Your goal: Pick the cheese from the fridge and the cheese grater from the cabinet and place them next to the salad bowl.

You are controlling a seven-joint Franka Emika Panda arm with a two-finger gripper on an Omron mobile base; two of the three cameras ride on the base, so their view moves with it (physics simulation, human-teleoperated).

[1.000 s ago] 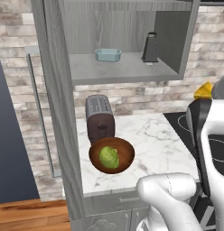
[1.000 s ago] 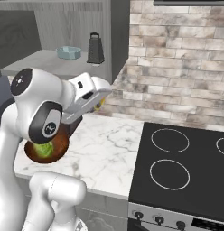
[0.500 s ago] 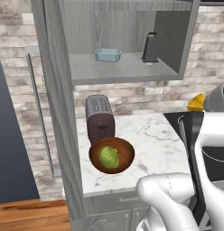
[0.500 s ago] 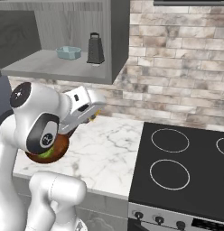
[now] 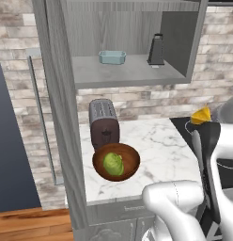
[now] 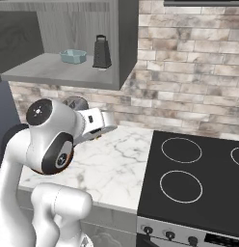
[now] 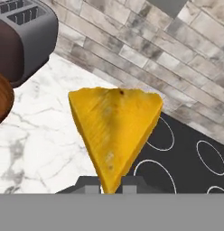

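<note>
Cheese (image 5: 201, 115) rides high at the right of the left base view, above the counter (image 5: 160, 150); one salad bowl (image 5: 116, 161), one toaster (image 5: 103, 123). Right base view: arm bent over the marble; one cheese grater (image 6: 101, 51) on the cabinet (image 6: 68, 72) shelf. Hand view: gripper (image 7: 107, 184) clenched on the wedge's tip.

The light is soft and even, with no glare. A faint shadow lies under the round brown wooden bowl (image 5: 116, 162) on the white marble table (image 5: 158, 150). The big yellow cheese wedge (image 7: 114, 131) looks a bit blurry up close.
</note>
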